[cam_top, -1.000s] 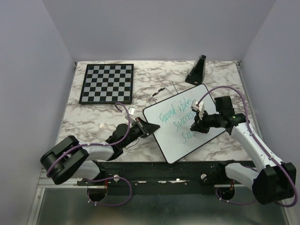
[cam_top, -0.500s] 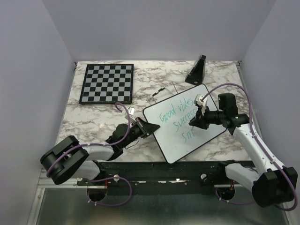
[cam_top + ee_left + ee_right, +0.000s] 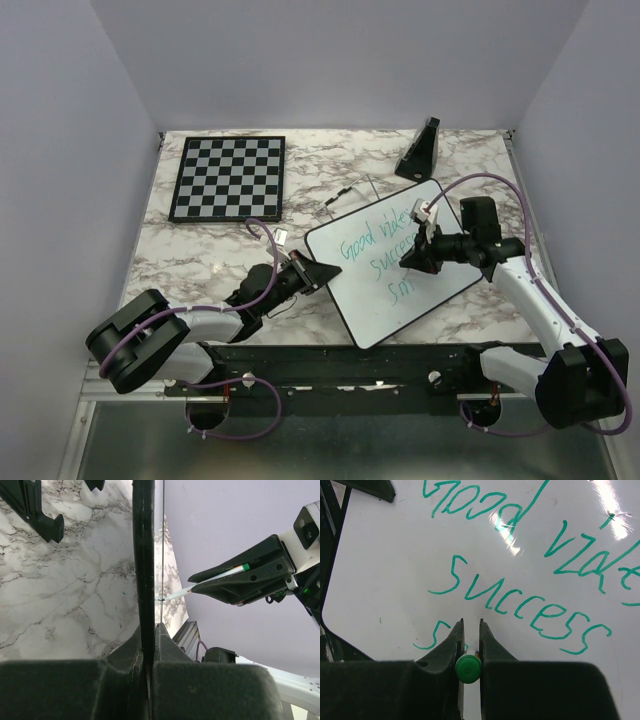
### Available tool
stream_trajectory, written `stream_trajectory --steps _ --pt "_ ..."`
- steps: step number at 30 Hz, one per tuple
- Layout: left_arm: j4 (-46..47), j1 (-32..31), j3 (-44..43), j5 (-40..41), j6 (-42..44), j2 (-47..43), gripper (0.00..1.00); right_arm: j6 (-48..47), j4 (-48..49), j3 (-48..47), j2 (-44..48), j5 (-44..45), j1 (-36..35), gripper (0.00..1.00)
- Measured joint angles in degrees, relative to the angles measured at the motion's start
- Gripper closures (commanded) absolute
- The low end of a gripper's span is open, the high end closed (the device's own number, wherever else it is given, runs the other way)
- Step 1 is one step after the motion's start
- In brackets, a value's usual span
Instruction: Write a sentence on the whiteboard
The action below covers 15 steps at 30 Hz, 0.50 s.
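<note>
Sentence (image 3: pixel 520 605) on whiteboard (image 3: pixel 385 300): third line just begun.
Right gripper (image 3: pixel 410 261), clamping green marker (image 3: pixel 469 668), edged left; left gripper (image 3: pixel 322 273) pinches whiteboard rim.

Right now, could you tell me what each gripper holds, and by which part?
The right gripper pinches a green-ended marker by its barrel. The left gripper clamps the whiteboard by its black rim.
</note>
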State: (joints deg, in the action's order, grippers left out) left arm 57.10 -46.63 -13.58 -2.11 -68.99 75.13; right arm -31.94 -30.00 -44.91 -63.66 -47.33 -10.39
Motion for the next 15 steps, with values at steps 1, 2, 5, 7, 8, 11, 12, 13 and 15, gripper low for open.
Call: stream_trajectory --steps 1,2,5,7,8,11,12,13,15 --pt "0.02 0.00 0.00 -0.02 0.00 0.00 1.00 -0.02 -0.02 0.00 -0.11 -0.02 0.02 0.99" --pt "0.02 0.00 0.00 -0.02 0.00 0.00 1.00 -0.02 -0.02 0.00 -0.22 -0.04 0.00 0.99" --pt "0.00 0.00 0.00 0.00 0.00 0.00 1.00 -0.02 -0.02 0.00 -0.35 -0.09 0.00 0.99" --pt "0.02 0.00 0.00 -0.02 0.00 0.00 1.00 -0.02 -0.02 0.00 -0.55 -0.09 0.02 0.99" --pt "0.00 0.00 0.00 -0.02 0.00 0.00 1.00 -0.02 -0.02 0.00 -0.59 -0.09 0.00 0.99" --pt "0.00 0.00 0.00 -0.02 0.02 0.00 1.00 0.02 -0.02 0.00 -0.66 -0.04 0.02 0.99" --pt "0.00 0.00 0.00 -0.02 0.02 0.00 1.00 0.09 0.00 0.00 -0.68 0.00 0.02 0.99" --pt "0.00 0.00 0.00 -0.02 0.02 0.00 1.00 0.24 0.04 0.00 -0.68 0.09 0.00 0.99" --pt "0.00 0.00 0.00 -0.02 0.02 0.00 1.00 0.61 0.20 0.00 -0.66 0.50 0.00 0.99"
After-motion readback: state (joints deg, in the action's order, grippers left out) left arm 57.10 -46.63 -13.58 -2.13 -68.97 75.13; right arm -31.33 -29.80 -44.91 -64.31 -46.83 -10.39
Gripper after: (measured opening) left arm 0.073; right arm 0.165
